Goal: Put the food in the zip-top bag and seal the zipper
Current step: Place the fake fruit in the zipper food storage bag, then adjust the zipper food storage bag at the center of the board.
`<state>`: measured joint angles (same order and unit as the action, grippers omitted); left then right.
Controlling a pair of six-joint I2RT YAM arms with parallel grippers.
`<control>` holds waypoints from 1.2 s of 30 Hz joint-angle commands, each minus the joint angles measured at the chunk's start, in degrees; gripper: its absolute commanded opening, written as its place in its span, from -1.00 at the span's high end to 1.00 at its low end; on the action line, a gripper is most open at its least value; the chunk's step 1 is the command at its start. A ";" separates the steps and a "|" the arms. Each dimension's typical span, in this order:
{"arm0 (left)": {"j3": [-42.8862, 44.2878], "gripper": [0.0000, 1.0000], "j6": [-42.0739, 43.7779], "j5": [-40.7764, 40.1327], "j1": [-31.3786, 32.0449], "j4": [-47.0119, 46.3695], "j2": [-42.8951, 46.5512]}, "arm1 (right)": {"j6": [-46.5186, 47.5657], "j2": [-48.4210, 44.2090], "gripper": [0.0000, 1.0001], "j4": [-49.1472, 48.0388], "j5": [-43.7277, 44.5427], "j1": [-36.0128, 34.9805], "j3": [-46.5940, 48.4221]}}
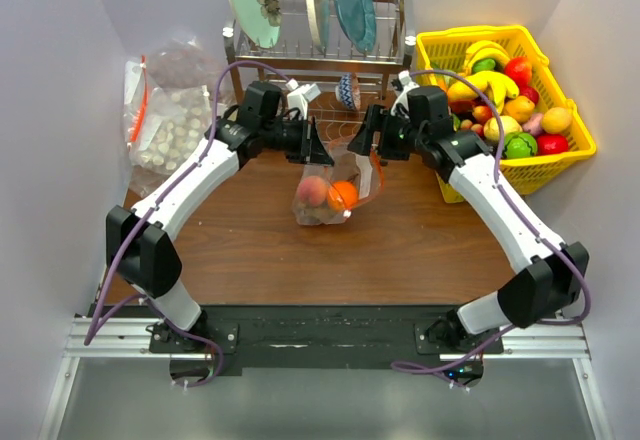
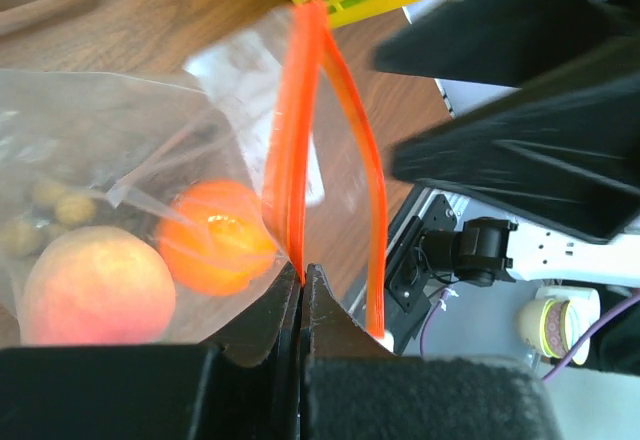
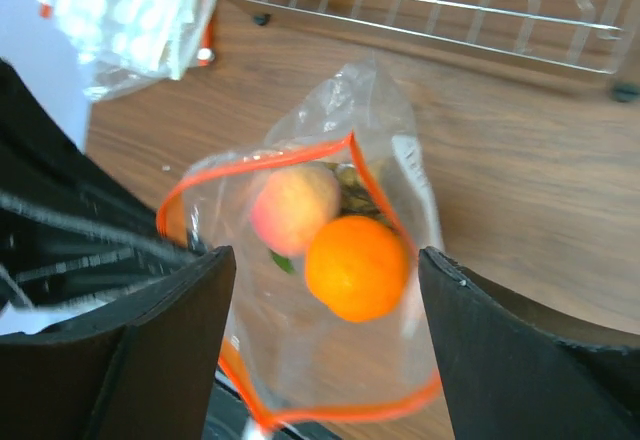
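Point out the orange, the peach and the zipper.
orange [image 3: 357, 267], right wrist view, middle of its skin.
peach [image 3: 295, 207], right wrist view, its pink side.
zipper [image 2: 298, 110], left wrist view, midway up the left strip.

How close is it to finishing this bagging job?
Done: a peach, an orange and some small brown pieces are inside the zip-top bag.
In hand: the left hand is pinched shut on the middle of one side of the zipper, and the right hand hovers open at the bag's mouth.
Left: the zipper gapes in an open loop, so sealing is not yet done.
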<state>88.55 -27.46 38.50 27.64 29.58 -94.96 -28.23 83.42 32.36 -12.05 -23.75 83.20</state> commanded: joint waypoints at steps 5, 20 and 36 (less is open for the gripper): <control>0.30 1.00 -0.31 -1.15 -0.57 -1.64 2.85 | 7.04 -4.14 -0.37 11.32 6.35 -0.33 0.74; 1.18 1.00 0.13 -1.85 -0.66 -0.40 3.81 | 8.63 -3.96 0.15 10.71 3.44 -0.34 -8.05; -6.89 1.00 0.13 -3.26 -1.36 -2.68 5.83 | 8.19 -3.70 1.00 18.70 2.47 -0.34 15.32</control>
<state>85.69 -27.40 35.46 26.65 29.56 -91.53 -20.32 80.66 49.34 -9.87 -24.01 89.78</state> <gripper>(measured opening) 0.023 0.014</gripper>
